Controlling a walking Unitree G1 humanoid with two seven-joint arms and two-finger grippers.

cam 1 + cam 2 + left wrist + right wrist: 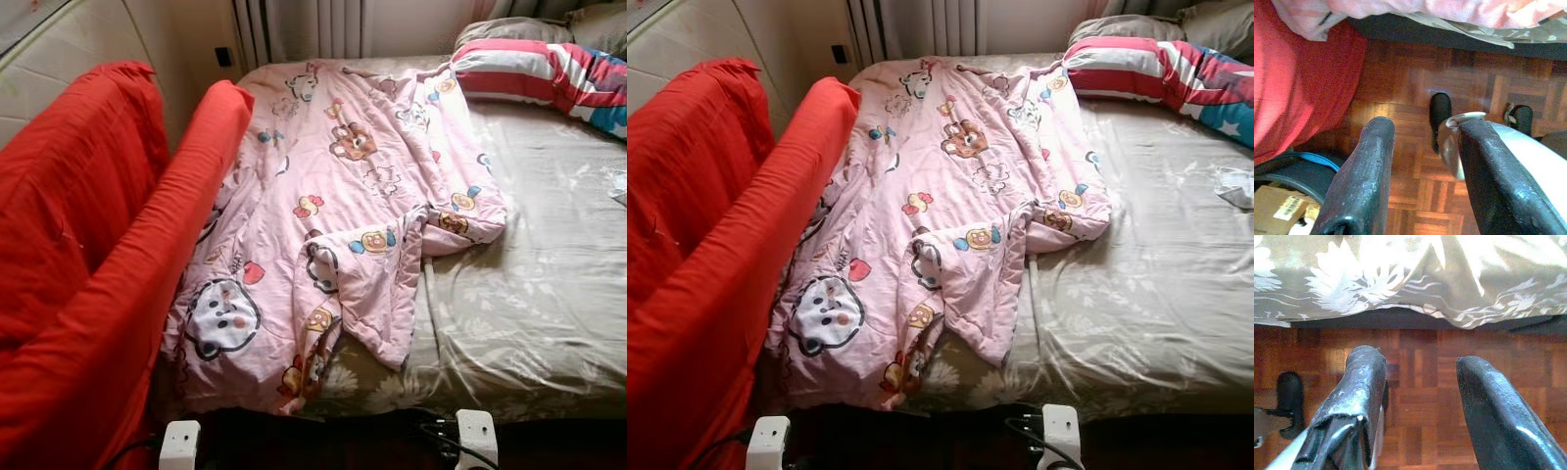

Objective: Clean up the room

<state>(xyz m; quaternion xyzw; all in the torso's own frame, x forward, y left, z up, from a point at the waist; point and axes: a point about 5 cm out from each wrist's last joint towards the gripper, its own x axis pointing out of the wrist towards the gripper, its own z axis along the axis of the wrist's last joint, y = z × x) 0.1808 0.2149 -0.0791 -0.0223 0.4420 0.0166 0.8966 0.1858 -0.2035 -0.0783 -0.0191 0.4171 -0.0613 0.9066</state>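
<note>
Pink blanket (338, 211) rumpled on bed (549, 284).

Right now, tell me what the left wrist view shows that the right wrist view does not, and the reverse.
Left wrist only: red cover, pink quilt's hanging edge, a cardboard box. Right wrist only: the floral sheet draped broadly over the bed's edge. Both: parquet floor, and an open, empty claw hanging over it, left claw and right claw.
</note>
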